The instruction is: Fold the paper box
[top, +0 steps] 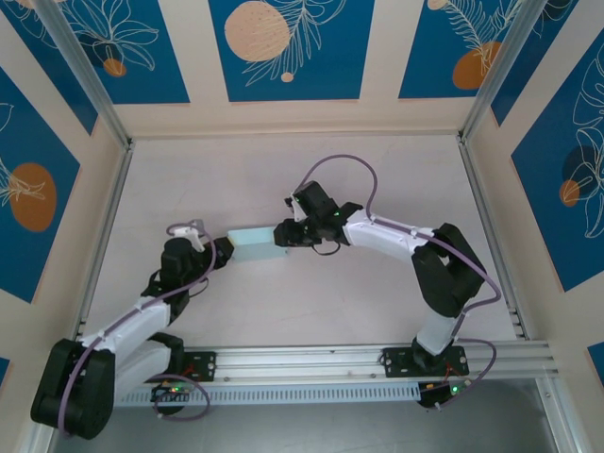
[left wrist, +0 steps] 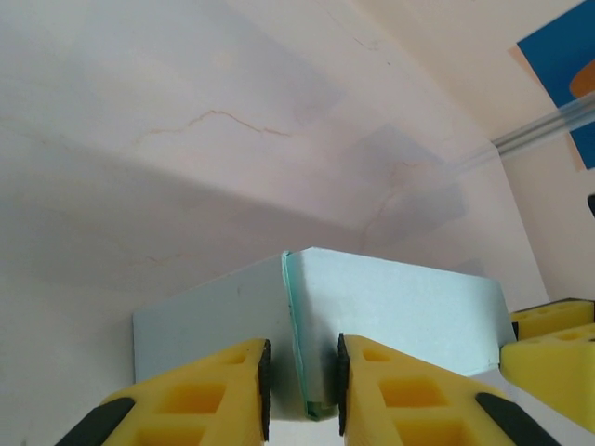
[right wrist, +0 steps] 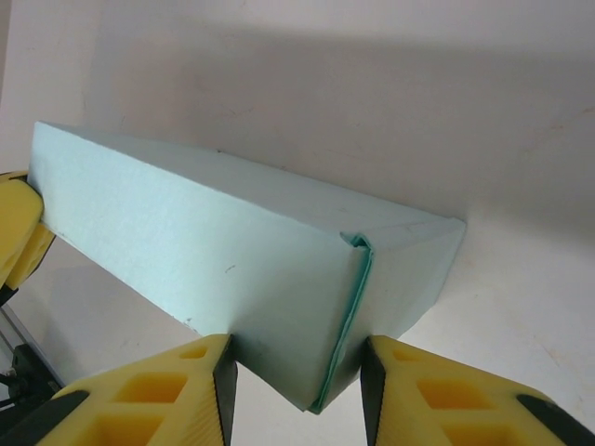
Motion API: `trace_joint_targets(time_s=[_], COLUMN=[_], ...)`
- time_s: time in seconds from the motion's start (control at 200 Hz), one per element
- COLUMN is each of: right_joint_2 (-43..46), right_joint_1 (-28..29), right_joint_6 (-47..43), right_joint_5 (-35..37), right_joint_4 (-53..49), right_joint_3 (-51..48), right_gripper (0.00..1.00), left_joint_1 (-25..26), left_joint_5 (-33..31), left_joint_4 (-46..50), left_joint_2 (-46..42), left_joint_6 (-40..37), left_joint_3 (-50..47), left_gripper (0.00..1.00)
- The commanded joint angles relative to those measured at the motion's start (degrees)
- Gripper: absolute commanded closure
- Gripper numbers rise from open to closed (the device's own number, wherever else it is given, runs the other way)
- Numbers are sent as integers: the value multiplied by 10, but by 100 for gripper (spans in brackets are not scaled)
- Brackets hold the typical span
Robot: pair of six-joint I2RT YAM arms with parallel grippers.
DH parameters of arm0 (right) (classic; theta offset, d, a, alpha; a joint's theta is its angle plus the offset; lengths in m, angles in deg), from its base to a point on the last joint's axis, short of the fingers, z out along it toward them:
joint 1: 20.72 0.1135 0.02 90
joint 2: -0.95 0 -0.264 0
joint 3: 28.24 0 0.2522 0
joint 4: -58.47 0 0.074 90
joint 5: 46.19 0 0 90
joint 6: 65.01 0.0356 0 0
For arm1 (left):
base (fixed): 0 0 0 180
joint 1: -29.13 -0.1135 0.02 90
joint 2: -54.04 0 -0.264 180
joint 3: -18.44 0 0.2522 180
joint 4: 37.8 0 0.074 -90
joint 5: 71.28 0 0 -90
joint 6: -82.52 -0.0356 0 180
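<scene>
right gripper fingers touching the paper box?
Touching. Right wrist view: the paper box end corner is wedged between the right gripper fingers, both against its faces.

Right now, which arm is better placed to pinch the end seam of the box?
Likely left: the left gripper straddles the paper box seam closely; the right gripper stands wider around its corner.

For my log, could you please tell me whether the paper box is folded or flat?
Folded: the paper box is a closed rectangular block, held by the left end effector and right end effector.
</scene>
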Motion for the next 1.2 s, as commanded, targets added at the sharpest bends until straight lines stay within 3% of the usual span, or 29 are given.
trace_joint_targets(time_s=[0.0,0.205,0.525,0.63,0.715,0.89,1.07,1.195], right_joint_2=[3,24,39,53,57,33,1,-25], right_joint_1=[19,43,60,60,56,40,17,2], right_joint_6=[-21,-32,-23,-15,-10,7,26,34], right_joint_5=[32,71,101,113,113,121,96,72], right_joint_4=[-15,22,25,3,-22,-93,-112,-102], right_joint_3=[-45,-79,-98,-88,-65,6,39,45], right_gripper=[61,60,60,58,56,45,42,42], left_joint_1=[27,32,40,41,41,41,47,62], left_joint_5=[24,-3,-21,-27,-35,-59,-12,-13], left_joint_4=[111,143,138,144,147,181,108,82], left_joint_2=[-31,-147,-162,-156,-147,-60,104,161], left_joint_6=[-17,-22,-7,1,25,24,45,43], left_joint_3=[-57,-90,-100,-80,-56,23,68,90], left_gripper=[76,72,71,54,47,32,32,32])
